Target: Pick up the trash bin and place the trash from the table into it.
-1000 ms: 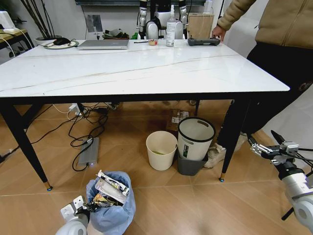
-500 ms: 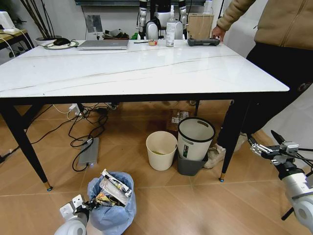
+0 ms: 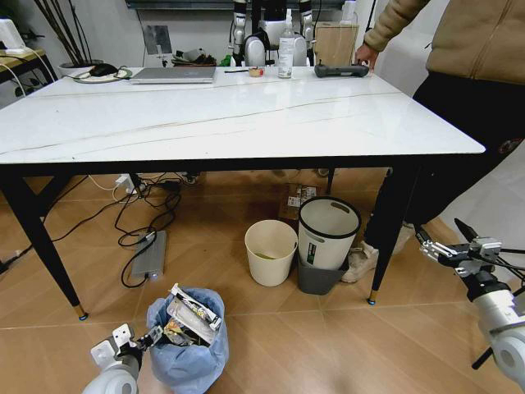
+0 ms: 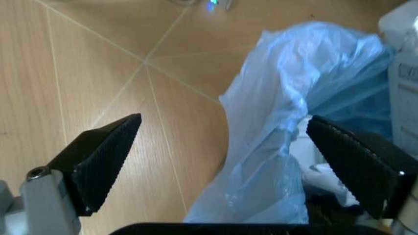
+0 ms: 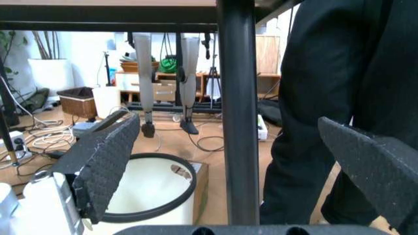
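Observation:
The trash bin (image 3: 187, 349), lined with a crinkled light-blue bag, stands on the wooden floor in front of the table (image 3: 246, 115). Trash (image 3: 190, 316) fills it: a clear package and coloured wrappers stick out of the top. My left gripper (image 3: 148, 339) is low beside the bin's left rim. In the left wrist view it (image 4: 223, 122) is open, with the bag's blue edge (image 4: 287, 112) lying loosely between the fingers. My right gripper (image 3: 439, 231) hangs open low at the right, by the table's front right leg (image 5: 238, 112).
Under the table stand a cream bucket (image 3: 271, 250) and a grey-and-white round bin (image 3: 328, 238), with cables (image 3: 148, 209) and a grey box (image 3: 150, 254) to their left. A laptop (image 3: 174, 75) and bottles sit at the table's far edge. A person stands at the right.
My left gripper has drawn back a little to the left from the bin's rim. The bin shifted slightly toward the right. The right arm has stayed still.

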